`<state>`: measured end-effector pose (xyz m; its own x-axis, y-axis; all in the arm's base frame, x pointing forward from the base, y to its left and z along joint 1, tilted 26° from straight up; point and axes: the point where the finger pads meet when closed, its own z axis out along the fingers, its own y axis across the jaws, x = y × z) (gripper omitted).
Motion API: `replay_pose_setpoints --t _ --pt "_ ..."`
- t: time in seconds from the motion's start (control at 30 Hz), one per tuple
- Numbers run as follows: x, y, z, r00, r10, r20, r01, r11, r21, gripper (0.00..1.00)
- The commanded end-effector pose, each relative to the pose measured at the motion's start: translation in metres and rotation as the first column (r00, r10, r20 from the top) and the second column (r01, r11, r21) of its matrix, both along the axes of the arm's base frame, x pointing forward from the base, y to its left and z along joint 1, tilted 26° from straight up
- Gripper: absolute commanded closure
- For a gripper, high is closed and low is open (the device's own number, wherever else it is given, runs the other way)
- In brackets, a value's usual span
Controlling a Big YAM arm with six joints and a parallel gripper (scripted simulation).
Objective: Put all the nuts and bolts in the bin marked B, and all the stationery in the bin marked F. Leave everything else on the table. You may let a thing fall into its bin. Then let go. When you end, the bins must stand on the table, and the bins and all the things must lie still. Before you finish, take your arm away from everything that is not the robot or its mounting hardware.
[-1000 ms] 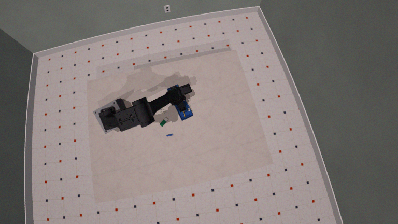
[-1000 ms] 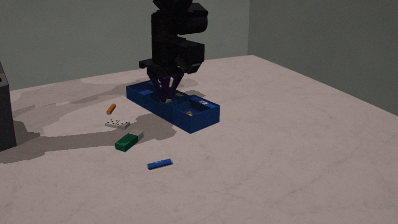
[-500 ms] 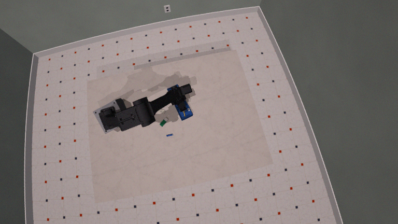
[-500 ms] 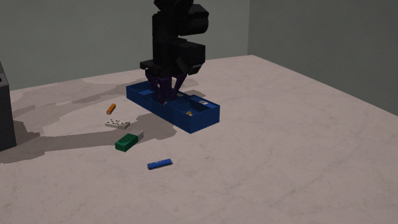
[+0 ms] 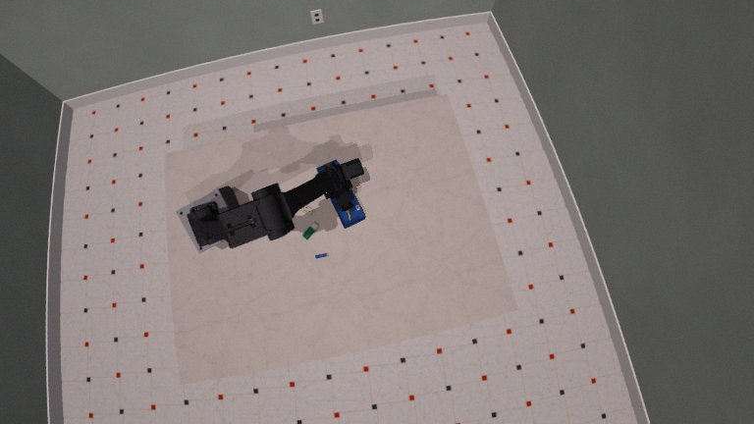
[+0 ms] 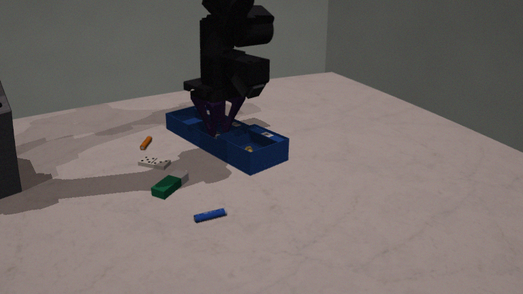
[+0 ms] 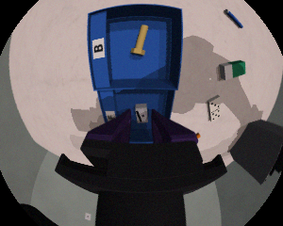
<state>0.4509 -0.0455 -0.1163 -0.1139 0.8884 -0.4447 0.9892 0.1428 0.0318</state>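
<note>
One small sharpener (image 6: 216, 135) (image 7: 141, 117), likely light, rigid and slick, lies in bin F (image 6: 202, 143) (image 7: 173, 103) between my slightly parted, released pincer (image 6: 219, 133) (image 7: 141, 113), best gripped by its flat sides. To its right, bin B (image 5: 353, 223) (image 6: 239, 160) (image 7: 98, 72) holds the bolt (image 5: 349, 214) (image 6: 248, 148) (image 7: 141, 40); both bins rest on pale, faintly veined marble (image 5: 416, 258) (image 6: 346, 217) (image 7: 47, 56), with dull green walls (image 5: 222, 2) (image 6: 96, 24) beyond.

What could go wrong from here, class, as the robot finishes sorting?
The gripper has its fingertips down inside bin F, so it might snag a wall and drag the bin when rising. The small grey block between them could catch on a finger and lift out. The green-and-white block on the table, possibly an eraser, might get overlooked.
</note>
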Motion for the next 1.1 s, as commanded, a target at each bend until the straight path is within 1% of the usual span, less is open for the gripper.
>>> replay_pose_setpoints --t 0.0,0.03,0.13,0.17,0.33,0.53,0.63,0.7,0.73,0.8,0.83,0.9,1.0,1.07 --pt "0.003 0.012 0.004 1.0 0.013 0.002 -0.013 1.0 0.002 0.72" --pt "0.008 0.013 0.013 1.0 0.013 0.021 -0.013 1.0 0.003 0.72" --pt "0.008 0.014 0.016 1.0 0.013 0.025 -0.013 1.0 0.003 0.72" --pt "0.006 0.0 0.017 1.0 -0.017 0.023 0.017 1.0 0.003 0.72" --pt "0.004 0.017 0.022 1.0 0.013 0.019 -0.013 1.0 0.003 0.72" --pt "0.002 0.016 0.029 1.0 0.003 0.017 -0.004 1.0 0.002 0.72" --pt "0.001 0.022 0.033 1.0 0.013 0.017 -0.013 1.0 0.002 0.72" --pt "0.001 0.022 0.033 1.0 0.013 0.017 -0.013 1.0 0.002 0.72" --pt "0.001 0.018 0.034 1.0 0.002 0.017 -0.002 1.0 0.002 0.72" --pt "0.001 0.019 0.036 1.0 0.003 0.017 -0.003 1.0 0.002 0.72" --pt "0.001 0.026 0.041 1.0 0.013 0.018 -0.013 1.0 0.002 0.72" --pt "0.003 0.03 0.051 1.0 0.013 0.024 -0.013 1.0 0.003 0.72" --pt "0.008 0.031 0.055 0.999 0.013 0.033 -0.013 1.0 0.004 0.72" --pt "0.008 0.017 0.056 0.999 -0.019 0.035 0.019 1.0 0.004 0.72"
